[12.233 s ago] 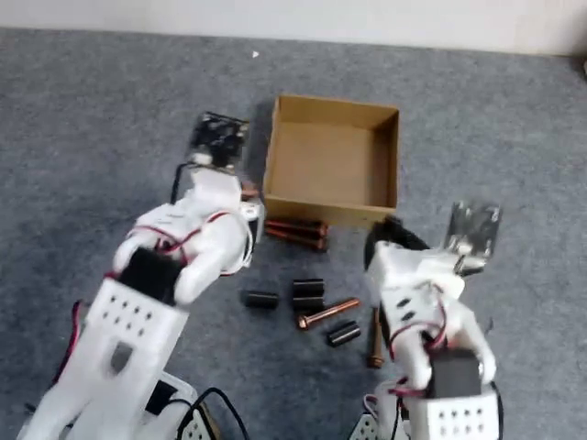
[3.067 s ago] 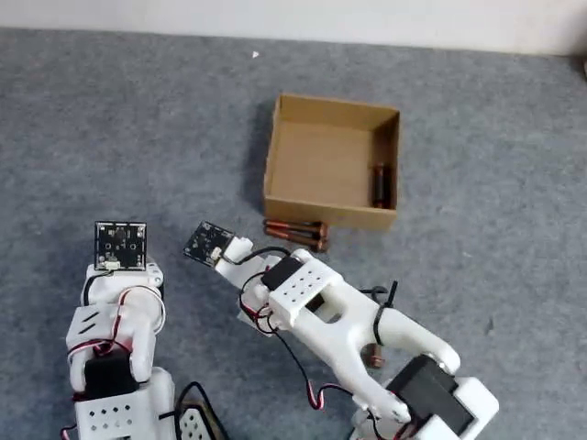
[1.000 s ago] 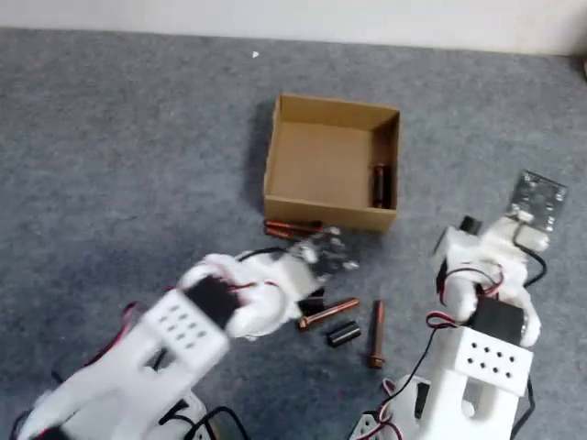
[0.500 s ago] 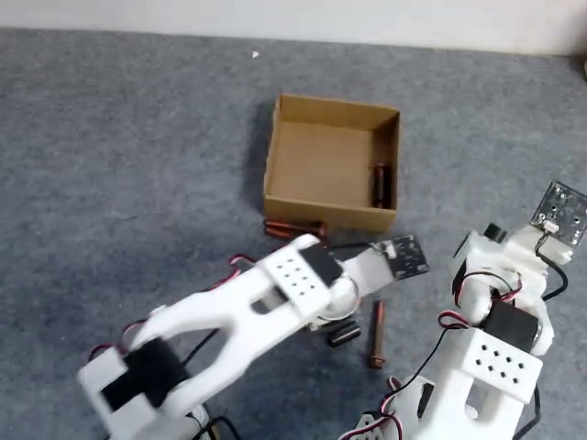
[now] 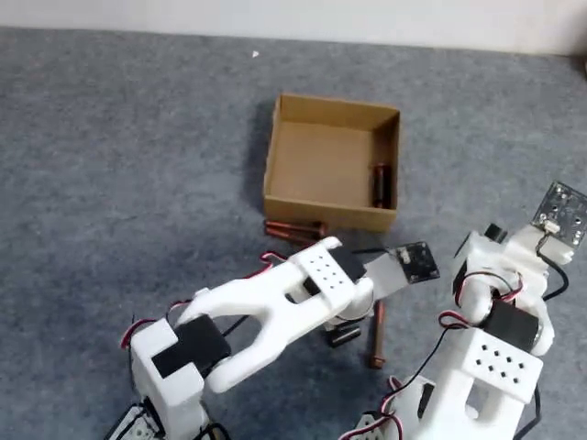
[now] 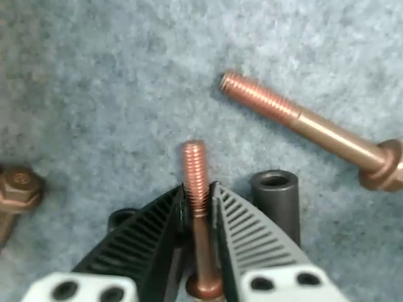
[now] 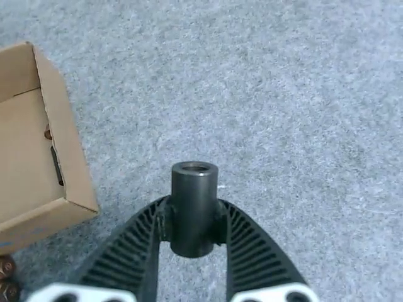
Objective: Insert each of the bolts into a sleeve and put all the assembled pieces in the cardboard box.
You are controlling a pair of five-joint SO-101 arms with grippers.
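The left gripper [image 6: 198, 189] clamps a copper bolt [image 6: 194, 160] with its threads jutting free, and the right gripper [image 7: 193, 211] pinches a black sleeve [image 7: 194, 182] bore-outward, seemingly ready for mating.

Looks like a small robotics lab or a hobbyist's test bench, not a kitchen or a shop. A white plastic left arm [image 5: 275, 302] and right arm [image 5: 495, 353] with exposed red and black wires and bare circuit boards [image 5: 415, 262] sit on a plain grey carpet-like surface [image 5: 110, 165], with a pale wall strip [image 5: 367, 16] at the far edge. The props are practice kit too: a plain cardboard box [image 5: 273, 174], loose copper-coloured bolts [image 5: 377, 335] and black sleeves [image 5: 345, 335].
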